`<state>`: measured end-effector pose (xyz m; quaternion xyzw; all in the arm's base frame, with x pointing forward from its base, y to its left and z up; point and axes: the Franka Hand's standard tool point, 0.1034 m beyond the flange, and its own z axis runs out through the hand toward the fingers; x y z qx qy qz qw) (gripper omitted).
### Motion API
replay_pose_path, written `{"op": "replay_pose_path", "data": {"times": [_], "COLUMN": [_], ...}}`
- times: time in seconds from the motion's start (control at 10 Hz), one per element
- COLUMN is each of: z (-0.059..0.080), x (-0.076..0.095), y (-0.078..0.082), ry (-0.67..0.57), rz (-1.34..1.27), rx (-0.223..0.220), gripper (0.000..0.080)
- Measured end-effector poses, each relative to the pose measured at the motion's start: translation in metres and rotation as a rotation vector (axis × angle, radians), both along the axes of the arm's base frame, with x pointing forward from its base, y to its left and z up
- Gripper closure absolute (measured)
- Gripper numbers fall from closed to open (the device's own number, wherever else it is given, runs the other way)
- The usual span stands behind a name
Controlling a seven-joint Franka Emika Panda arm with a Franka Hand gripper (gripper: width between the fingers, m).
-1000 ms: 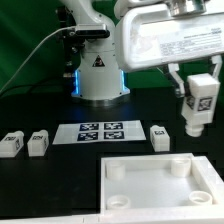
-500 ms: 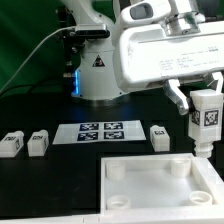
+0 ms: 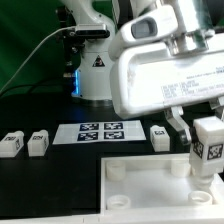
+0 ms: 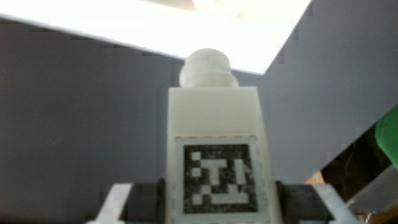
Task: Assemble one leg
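Leg sits lower than half a sec ago and about as far to the exterior view's right, now hanging over the near right corner of the white tray piece. Reads as approach to the socket; not seated yet, I'd say. End effector pinches the leg by its sides, peg pointing away from the wrist. Nearest spare leg lies on the worktop, just beside the marker board.

On a black tabletop — three small white tagged blocks, a flat white marker board, a large white square tray.
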<state>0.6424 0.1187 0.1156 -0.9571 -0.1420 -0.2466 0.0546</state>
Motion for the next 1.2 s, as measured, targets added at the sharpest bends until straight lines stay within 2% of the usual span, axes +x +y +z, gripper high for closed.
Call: {"op": "replay_pose_path", "data": {"times": [0.1,0.6,1.2], "z": [-0.002,-0.022,-0.025], "x": [-0.002,-0.013,-0.013], "y": [0.003,-0.002,-0.003], "ry": [-0.011,-0.021,-0.128], "rz": [0.003,0.004,-0.012], "rx": [0.002,-0.001,0.011], "gripper": [0.0506,0.0506,0.0506]}}
